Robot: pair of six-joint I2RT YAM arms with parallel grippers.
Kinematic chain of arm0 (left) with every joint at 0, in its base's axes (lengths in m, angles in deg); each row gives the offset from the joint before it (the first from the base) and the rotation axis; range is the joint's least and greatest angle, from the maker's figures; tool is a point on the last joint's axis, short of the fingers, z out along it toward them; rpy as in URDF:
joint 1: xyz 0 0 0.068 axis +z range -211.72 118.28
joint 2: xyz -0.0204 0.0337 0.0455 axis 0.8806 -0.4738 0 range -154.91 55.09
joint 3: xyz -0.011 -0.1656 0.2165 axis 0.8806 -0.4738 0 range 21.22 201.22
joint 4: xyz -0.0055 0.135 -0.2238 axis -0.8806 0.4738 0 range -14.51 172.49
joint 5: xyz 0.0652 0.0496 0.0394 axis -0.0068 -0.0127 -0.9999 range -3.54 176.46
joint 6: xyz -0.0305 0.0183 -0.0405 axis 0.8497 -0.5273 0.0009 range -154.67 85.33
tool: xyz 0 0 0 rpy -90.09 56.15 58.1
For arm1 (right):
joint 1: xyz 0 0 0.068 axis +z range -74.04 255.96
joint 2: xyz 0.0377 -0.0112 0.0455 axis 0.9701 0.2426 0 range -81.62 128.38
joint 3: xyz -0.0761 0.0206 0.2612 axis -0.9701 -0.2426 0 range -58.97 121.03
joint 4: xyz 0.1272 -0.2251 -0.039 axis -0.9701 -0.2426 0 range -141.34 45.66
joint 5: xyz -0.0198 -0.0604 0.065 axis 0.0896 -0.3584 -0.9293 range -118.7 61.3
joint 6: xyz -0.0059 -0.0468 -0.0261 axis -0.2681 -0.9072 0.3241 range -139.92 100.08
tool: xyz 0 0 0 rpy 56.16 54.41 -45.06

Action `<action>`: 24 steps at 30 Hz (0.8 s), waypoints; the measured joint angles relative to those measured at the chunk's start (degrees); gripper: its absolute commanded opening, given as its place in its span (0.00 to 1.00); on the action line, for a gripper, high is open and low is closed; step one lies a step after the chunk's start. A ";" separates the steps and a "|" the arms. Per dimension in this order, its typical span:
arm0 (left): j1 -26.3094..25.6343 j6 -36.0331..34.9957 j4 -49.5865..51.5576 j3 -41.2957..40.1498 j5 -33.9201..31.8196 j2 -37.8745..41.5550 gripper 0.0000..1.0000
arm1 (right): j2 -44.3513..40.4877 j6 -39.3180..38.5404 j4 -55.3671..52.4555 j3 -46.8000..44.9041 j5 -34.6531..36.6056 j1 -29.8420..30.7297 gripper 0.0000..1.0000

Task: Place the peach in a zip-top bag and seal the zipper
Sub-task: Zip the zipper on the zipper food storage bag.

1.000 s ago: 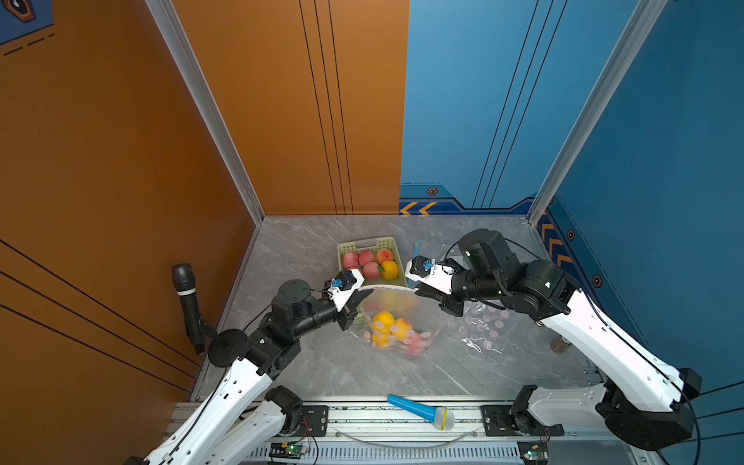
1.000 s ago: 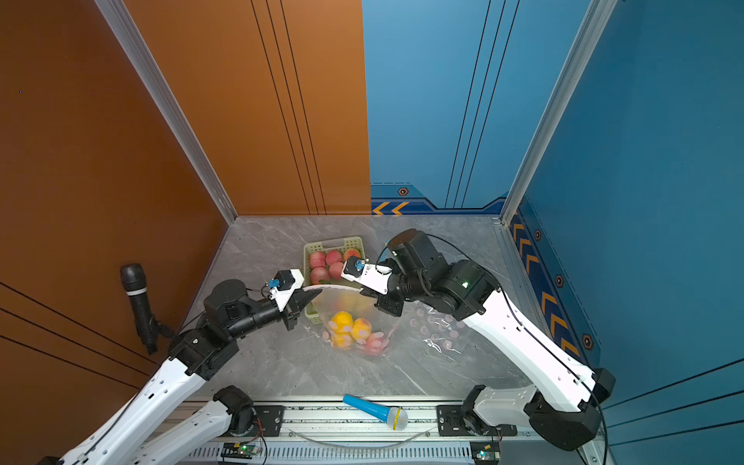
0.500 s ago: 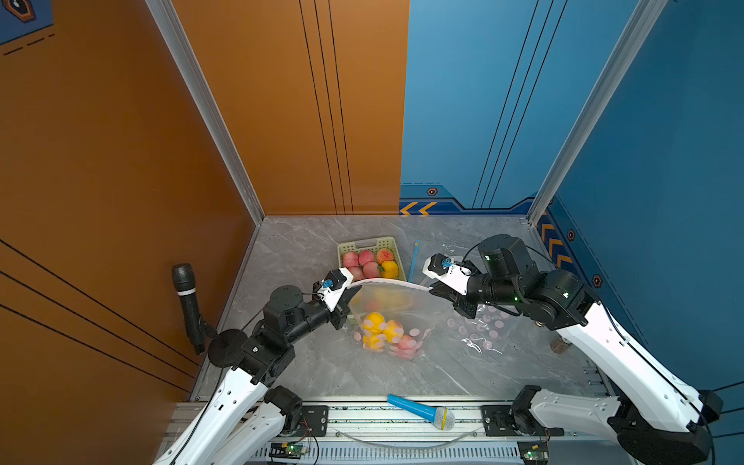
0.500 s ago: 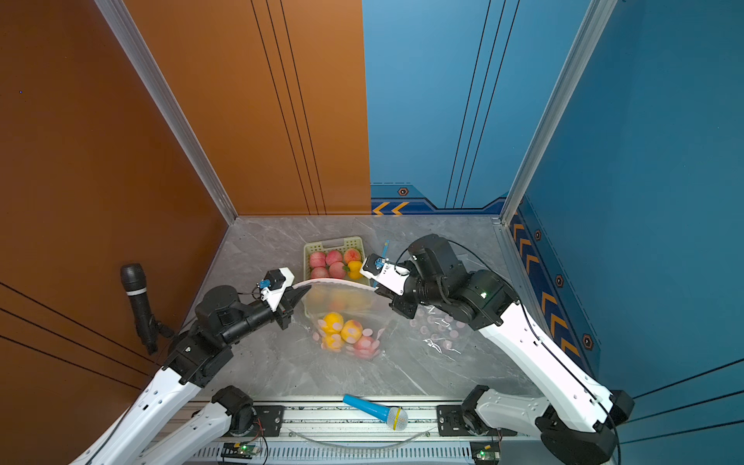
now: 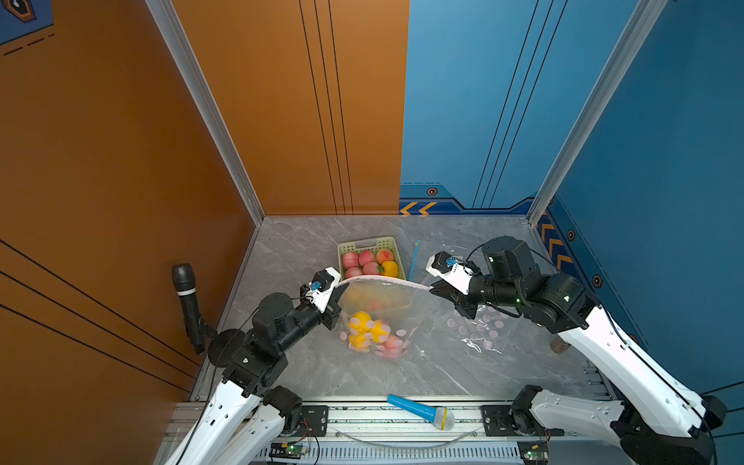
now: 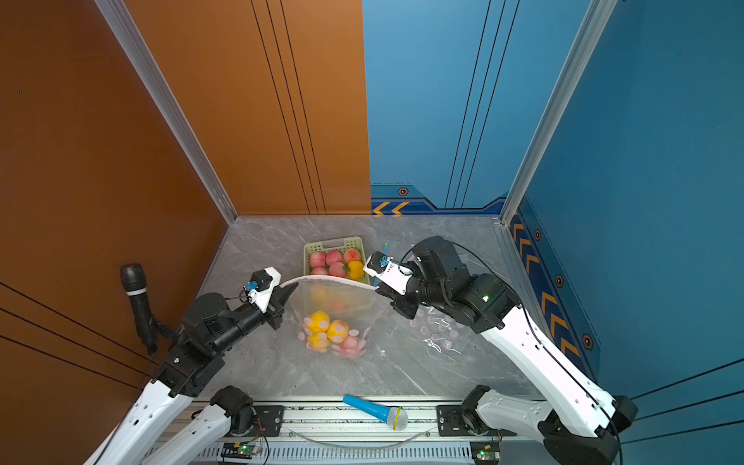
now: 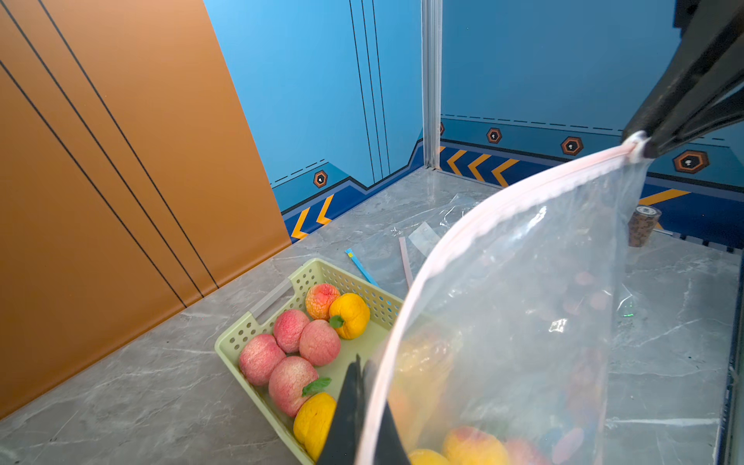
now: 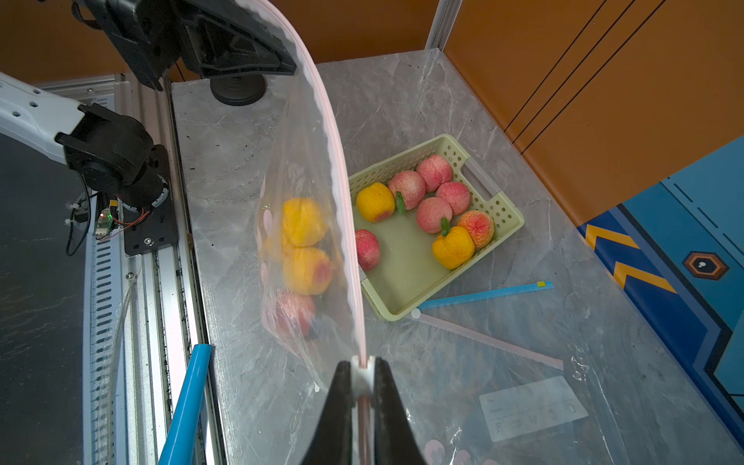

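Both zipper (image 8: pixel 351 241) ends between pinched fingers (image 8: pixel 340 402)

- Orange wall (image 5: pixel 100 161) is running along the table's left edge & across approx. half the back, w/ thin black lines crossing it.
- Blue wall (image 5: pixel 664 161) is covering the rest of the back & the right edge.
- Alu posts (image 5: pixel 209 116) are standing at both far corners.
- Grey marble-look table (image 5: pixel 362 378) is catching soft, even light.
- Orange chevron strip (image 5: pixel 418 208) is running along the blue wall's base.
- Metal rail (image 5: pixel 362 418) is sitting along the near edge.
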 measured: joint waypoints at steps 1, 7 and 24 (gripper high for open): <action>0.07 0.00 0.15 0.00 -0.22 0.17 0.00 | 0.02 0.00 0.04 0.00 0.00 -0.02 0.00; 0.33 0.00 0.26 -0.04 -0.81 0.48 0.00 | 0.00 0.09 0.44 -0.07 0.00 -0.07 0.00; 0.66 0.04 0.72 -0.04 -1.49 0.92 0.00 | -0.35 1.49 2.34 -2.49 -1.36 -0.33 0.00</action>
